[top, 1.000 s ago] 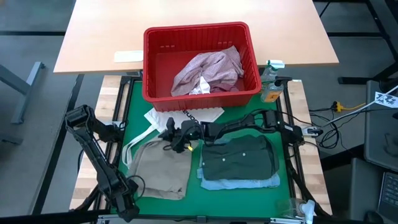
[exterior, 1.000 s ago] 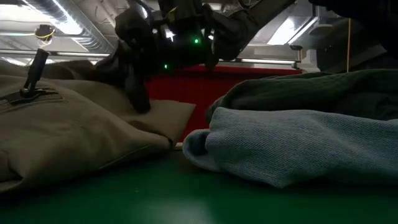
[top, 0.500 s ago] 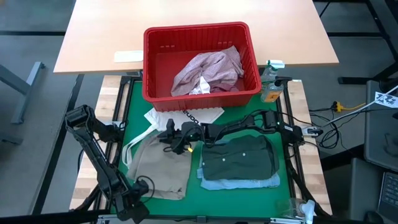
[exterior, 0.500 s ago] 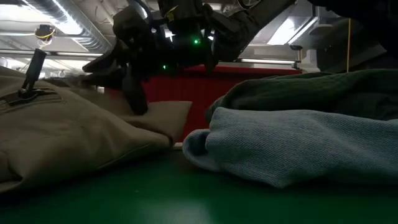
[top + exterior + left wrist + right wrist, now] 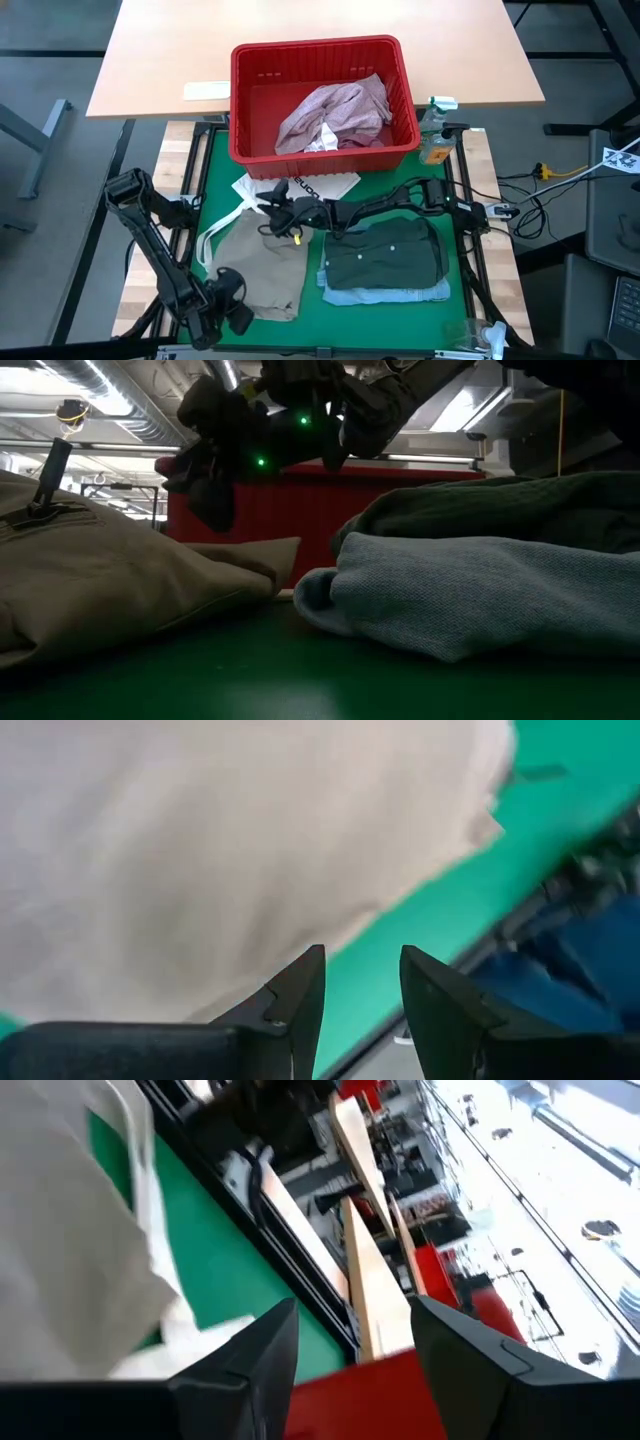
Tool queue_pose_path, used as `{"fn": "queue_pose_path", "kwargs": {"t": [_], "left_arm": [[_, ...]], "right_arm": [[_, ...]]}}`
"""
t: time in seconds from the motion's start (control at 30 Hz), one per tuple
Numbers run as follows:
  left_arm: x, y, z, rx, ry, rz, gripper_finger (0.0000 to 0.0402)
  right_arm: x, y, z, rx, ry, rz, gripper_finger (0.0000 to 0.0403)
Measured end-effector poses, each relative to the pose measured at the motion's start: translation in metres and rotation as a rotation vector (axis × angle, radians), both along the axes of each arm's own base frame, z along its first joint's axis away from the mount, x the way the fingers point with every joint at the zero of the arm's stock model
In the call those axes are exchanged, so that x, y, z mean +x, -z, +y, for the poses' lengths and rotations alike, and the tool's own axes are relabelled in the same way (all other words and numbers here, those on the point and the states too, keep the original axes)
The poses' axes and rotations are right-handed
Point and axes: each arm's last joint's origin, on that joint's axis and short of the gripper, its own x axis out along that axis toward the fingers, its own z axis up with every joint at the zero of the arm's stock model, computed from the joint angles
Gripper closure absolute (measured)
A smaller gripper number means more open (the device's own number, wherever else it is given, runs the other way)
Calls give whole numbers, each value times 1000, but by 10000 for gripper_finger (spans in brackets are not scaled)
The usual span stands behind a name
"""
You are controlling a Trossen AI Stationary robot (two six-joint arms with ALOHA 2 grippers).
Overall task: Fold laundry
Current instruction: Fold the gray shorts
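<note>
A folded beige garment [image 5: 255, 268] [image 5: 100, 580] lies flat on the green mat's left half. To its right, a folded dark grey-green garment [image 5: 385, 255] [image 5: 500, 505] rests on a folded light blue one [image 5: 385, 293] [image 5: 480, 595]. My right gripper [image 5: 268, 205] [image 5: 195, 480] [image 5: 355, 1305] hangs open above the beige garment's far edge, with nothing between its fingers. My left gripper [image 5: 240, 300] [image 5: 362, 955] is open over the beige garment's near edge [image 5: 200, 850]. Mottled pink cloth [image 5: 335, 110] and a small white piece [image 5: 322, 140] lie in the red basket [image 5: 245, 100].
A white tote bag [image 5: 295, 185] lies between the basket and the beige garment, its loop handles [image 5: 215, 235] trailing left. A spray bottle [image 5: 435, 135] stands at the mat's far right corner. Bare green mat [image 5: 380, 325] shows along the near edge.
My right gripper has opened, let go of the beige garment's far edge, and tipped up off it toward the far left. That edge has sunk flatter. My left gripper has turned and swung toward the table's right, coming over the beige garment's near edge.
</note>
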Motion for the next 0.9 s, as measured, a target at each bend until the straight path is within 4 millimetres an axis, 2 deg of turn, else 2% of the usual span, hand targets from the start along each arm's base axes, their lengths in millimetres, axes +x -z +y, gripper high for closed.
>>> {"fn": "queue_pose_path", "kwargs": {"t": [0.1, 0.27, 0.5, 0.67, 0.9], "left_arm": [[0, 0, 5, 1, -59, 26, 276], [-8, -9, 10, -32, -41, 84, 276], [-31, -22, 15, -69, -51, 205, 276], [-47, -20, 14, -44, -108, 259, 275], [-45, -9, 11, 12, -120, 279, 275]], "right_arm": [[-2, -4, 15, 0, -39, 7, 213], [-8, -17, 42, 0, -79, -4, 214], [-20, -27, 78, -5, -146, 52, 215], [-28, -18, 101, 24, -178, 134, 215], [-43, -1, 126, -26, -210, 316, 215]]}}
